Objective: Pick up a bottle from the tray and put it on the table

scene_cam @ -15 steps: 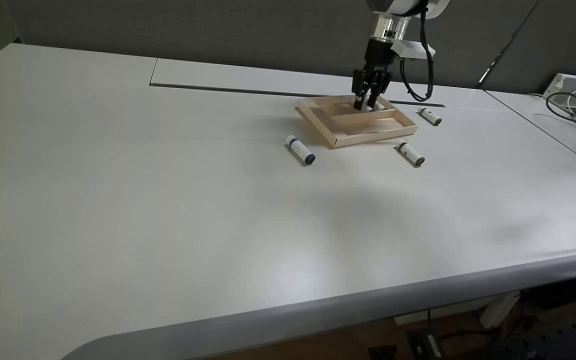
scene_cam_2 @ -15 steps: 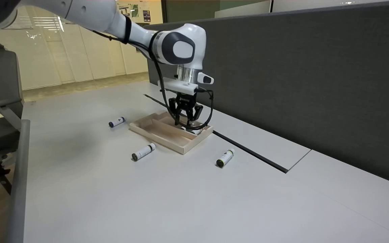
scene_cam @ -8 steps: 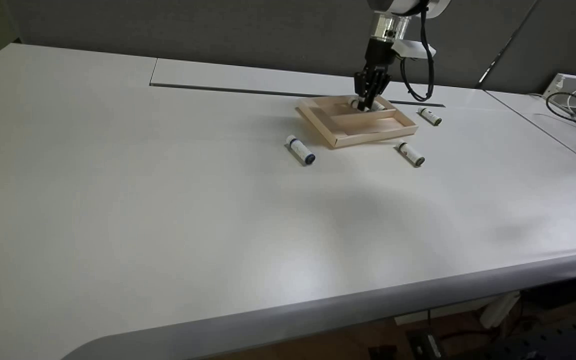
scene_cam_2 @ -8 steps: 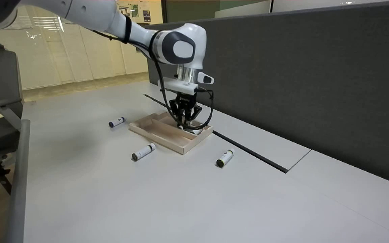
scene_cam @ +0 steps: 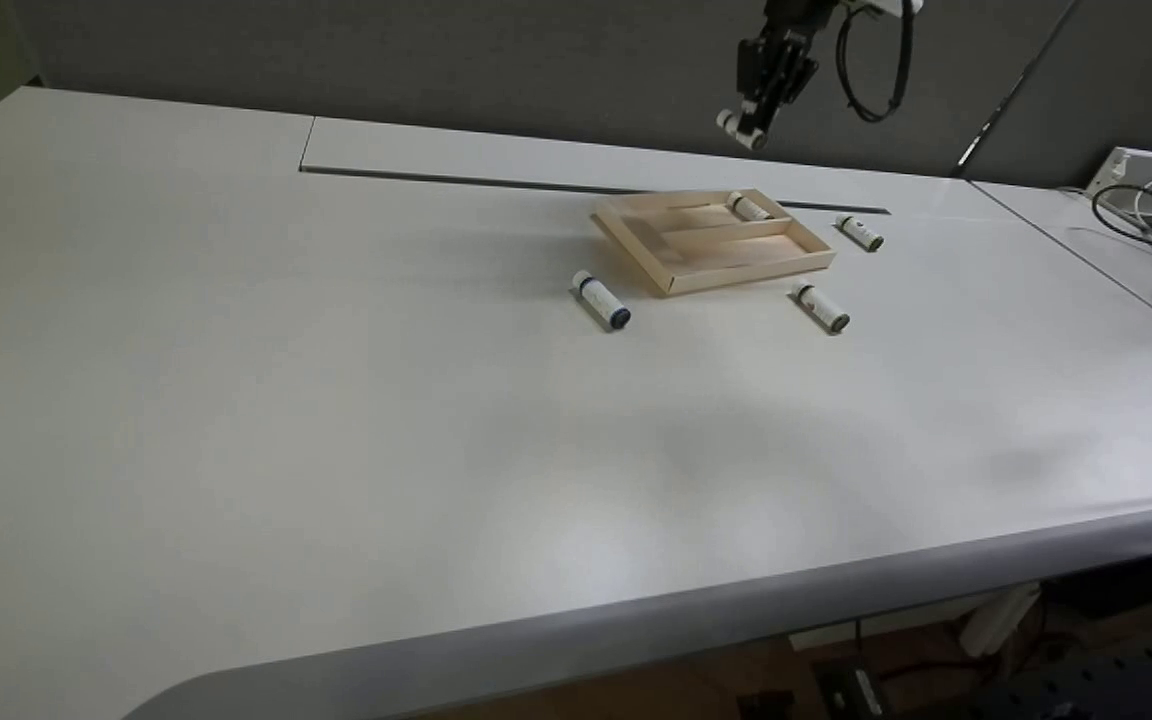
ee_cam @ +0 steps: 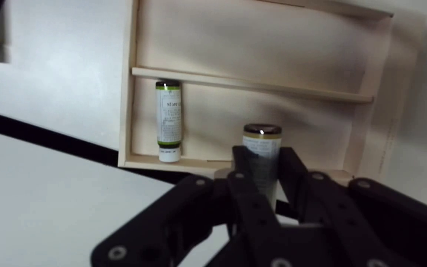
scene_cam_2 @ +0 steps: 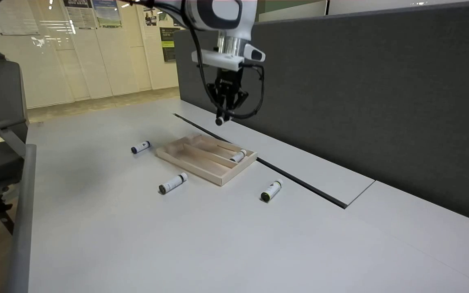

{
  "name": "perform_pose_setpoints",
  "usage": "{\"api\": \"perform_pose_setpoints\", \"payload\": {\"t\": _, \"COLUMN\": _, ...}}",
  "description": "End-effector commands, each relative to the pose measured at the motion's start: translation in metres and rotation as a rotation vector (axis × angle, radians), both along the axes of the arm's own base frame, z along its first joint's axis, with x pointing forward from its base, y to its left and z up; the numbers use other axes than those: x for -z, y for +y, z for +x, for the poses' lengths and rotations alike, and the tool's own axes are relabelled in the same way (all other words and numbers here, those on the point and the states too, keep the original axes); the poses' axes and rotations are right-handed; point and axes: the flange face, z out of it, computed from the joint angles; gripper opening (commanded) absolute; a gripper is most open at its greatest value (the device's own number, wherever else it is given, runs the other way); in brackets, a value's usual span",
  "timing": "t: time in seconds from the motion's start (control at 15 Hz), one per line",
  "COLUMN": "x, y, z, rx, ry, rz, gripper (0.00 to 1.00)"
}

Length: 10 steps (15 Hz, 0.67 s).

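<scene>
Gripper (ee_cam: 263, 163): its jaws are pressed in from both sides on the held bottle (ee_cam: 262, 146).
Held bottle: held up in the air, apart from the tray (scene_cam: 751, 273); in an exterior view it is seen at 12 o'clock of the tray's centre, and looks nearly level.
Tray bottle (scene_cam: 748, 207): seen at about 1 o'clock of that centre, in the tray's far compartment.
Step in hand: judged to be the carry; the pick is done, and the placing on the table (scene_cam: 386, 420) is not yet made.
Next move: the tray's rim is to be passed with height to spare, then a spot on the table picked, perhaps at 6 o'clock of the tray, between the blue-banded bottle (scene_cam: 601, 300) at 8 and the dark-banded bottle (scene_cam: 822, 308) at 4.
Release: best withheld until the table is touched along the bottle's length; being round, it could be set rolling if let go tilted.
</scene>
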Motion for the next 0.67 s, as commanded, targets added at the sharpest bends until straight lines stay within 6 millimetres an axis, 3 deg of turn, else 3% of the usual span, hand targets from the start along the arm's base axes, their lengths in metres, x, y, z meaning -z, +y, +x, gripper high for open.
{"api": "perform_pose_setpoints", "payload": {"t": 0.0, "x": -0.073, "y": -0.024, "z": -0.003, "rx": 0.064, "ry": -0.038, "rz": 0.054, "gripper": 0.07}}
{"api": "perform_pose_setpoints", "payload": {"t": 0.27, "x": -0.119, "y": -0.068, "z": -0.013, "rx": 0.142, "ry": -0.088, "rz": 0.087, "gripper": 0.07}}
{"api": "perform_pose_setpoints", "payload": {"t": 0.6, "x": -0.134, "y": -0.119, "z": -0.047, "rx": 0.214, "ry": -0.072, "rz": 0.103, "gripper": 0.07}}
